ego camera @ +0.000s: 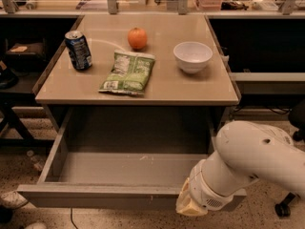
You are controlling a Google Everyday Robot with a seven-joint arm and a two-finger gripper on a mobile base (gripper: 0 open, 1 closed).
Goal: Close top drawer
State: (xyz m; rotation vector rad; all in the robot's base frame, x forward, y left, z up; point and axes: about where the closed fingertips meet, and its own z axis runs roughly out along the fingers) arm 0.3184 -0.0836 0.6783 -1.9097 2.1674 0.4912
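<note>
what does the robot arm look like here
A thick, rounded arm in glossy white shell with small dark dots, a vented white collar, then a pale yellow gripper end at the top drawer front, lower right. No cables show.

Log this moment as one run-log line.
top drawer: open, not yet closed | gripper: at its front, right of middle | tabletop: can, orange, chip bag, bowl
</note>
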